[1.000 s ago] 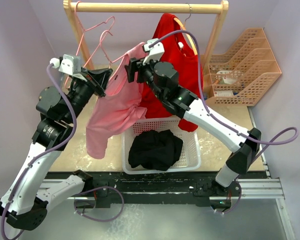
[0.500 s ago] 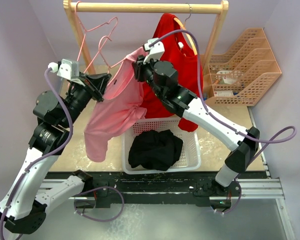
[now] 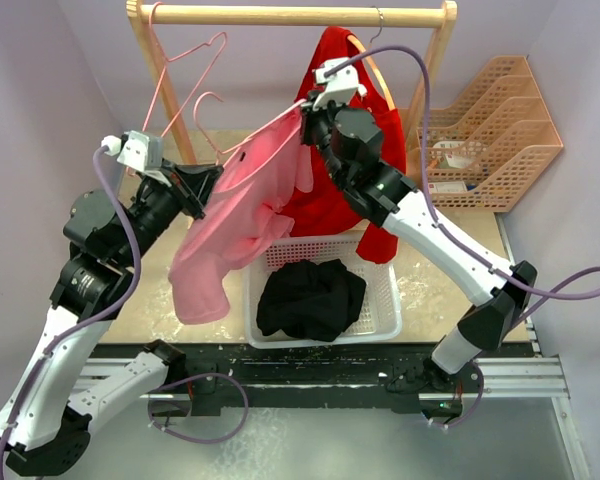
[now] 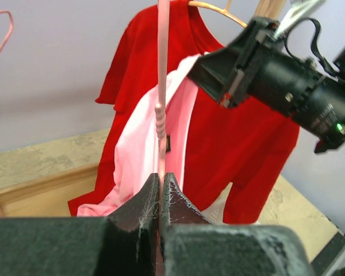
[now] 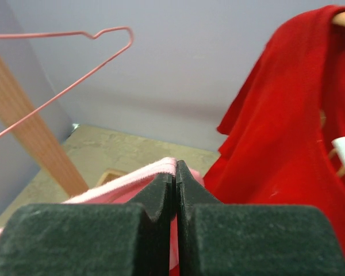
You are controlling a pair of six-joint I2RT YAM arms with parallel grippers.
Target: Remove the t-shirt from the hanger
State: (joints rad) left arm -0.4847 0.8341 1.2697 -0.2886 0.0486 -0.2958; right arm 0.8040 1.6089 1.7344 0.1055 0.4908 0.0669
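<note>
Left gripper [image 4: 161, 183]: fingers [image 4: 132, 213] are pressing together and clenching the thin pink wire hanger [image 4: 160, 86], which is running straight up the centre of the left wrist view.

Right gripper [image 5: 175, 172]: pads [image 5: 155, 198] are pinching tight on a folded edge of the pink cloth t-shirt [image 5: 132, 183], low centre of its wrist view.

From overhead, the pink cloth t-shirt is stretching between the two grippers across the middle of the frame. Its upper edge is pulling taut toward the right gripper. The bulk is sagging to the lower left, hanging above the tabletop beside the basket's left side. How much of it is sitting on the wire, I cannot tell.

Behind the right arm, a red cloth t-shirt [image 3: 332, 205] is hanging from the round wooden rail [image 3: 290, 15] along the top of the frame. An empty pink wire hanger [image 3: 185, 70] is hooking over the rail at upper left.

Low centre, a white plastic lattice basket [image 3: 390, 300] is holding a crumpled black garment [image 3: 310, 295]. At the right, a tan plastic tiered tray [image 3: 500, 130] is standing against the wall.

A beige mottled tabletop [image 3: 150, 300] is carrying everything. Pale lilac walls [image 3: 40, 100] are closing in on the left, back and right.
</note>
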